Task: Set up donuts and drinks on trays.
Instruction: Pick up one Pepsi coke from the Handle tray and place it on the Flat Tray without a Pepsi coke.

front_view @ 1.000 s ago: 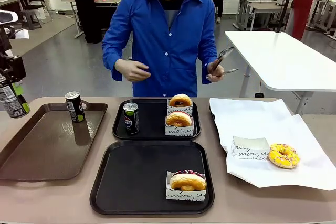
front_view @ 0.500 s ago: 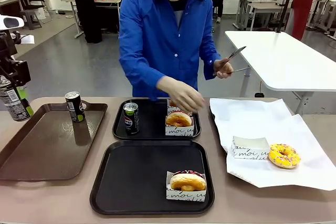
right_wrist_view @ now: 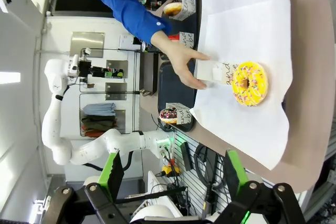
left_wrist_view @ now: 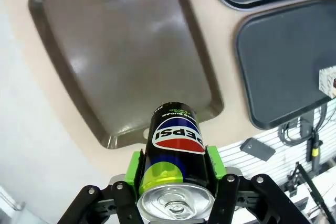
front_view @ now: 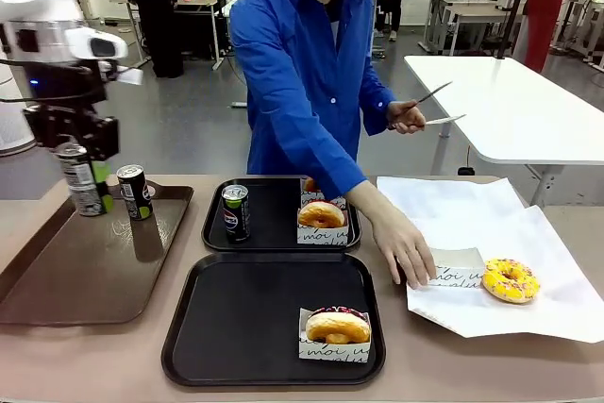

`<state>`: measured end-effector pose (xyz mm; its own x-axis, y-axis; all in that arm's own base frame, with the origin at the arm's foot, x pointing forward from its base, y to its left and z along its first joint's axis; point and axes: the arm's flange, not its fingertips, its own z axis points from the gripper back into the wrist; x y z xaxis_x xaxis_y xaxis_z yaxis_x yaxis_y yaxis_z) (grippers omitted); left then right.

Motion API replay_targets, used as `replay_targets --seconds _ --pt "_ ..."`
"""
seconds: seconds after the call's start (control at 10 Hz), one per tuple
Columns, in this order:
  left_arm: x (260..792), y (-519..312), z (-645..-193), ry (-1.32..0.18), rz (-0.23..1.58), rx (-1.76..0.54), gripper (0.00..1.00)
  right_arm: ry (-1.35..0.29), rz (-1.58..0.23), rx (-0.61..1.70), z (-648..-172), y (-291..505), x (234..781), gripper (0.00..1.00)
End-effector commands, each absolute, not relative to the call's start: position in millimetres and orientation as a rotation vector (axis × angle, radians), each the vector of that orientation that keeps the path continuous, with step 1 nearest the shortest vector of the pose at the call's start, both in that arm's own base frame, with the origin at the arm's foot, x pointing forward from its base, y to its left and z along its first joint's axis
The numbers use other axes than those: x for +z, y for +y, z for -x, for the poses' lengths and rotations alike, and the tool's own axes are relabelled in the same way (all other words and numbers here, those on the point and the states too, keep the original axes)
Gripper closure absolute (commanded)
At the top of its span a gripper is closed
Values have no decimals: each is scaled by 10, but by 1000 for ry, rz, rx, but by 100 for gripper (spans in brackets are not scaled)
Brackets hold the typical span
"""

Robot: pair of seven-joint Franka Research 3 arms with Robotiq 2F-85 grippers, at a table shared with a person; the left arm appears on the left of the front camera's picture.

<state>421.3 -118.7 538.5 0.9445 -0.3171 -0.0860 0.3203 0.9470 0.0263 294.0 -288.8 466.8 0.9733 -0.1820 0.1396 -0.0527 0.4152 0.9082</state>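
Aloft, left gripper (front_view: pixel 88 175) holds a can (left_wrist_view: pixel 176 140) — upright

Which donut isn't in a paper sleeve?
The yellow-iced donut lying bare on the white paper sheet; the tray donuts all sit in printed sleeves.

Matt plastic trays (front_view: pixel 255 318); glossy metal can (left_wrist_view: pixel 176 150); smooth paper sheet (front_view: pixel 472 214).
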Motion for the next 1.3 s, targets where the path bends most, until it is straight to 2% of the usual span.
replay_targets --seconds 0.0,0.5,0.7,1.2 --pt "5355 -1541 -4066 36 -91 -416 41 -240 -1146 -80 -2940 -2891 4671 0" --pt "4760 -2678 -3534 20 -145 -728 41 -240 -1146 -80 -2940 -2891 4671 0" --pt "4621 -2924 -3482 13 -127 -796 41 -240 -1146 -80 -2940 -2891 4671 0" --pt "4564 -3009 -3420 32 -123 -785 41 -240 -1146 -80 -2940 -2891 4671 0"
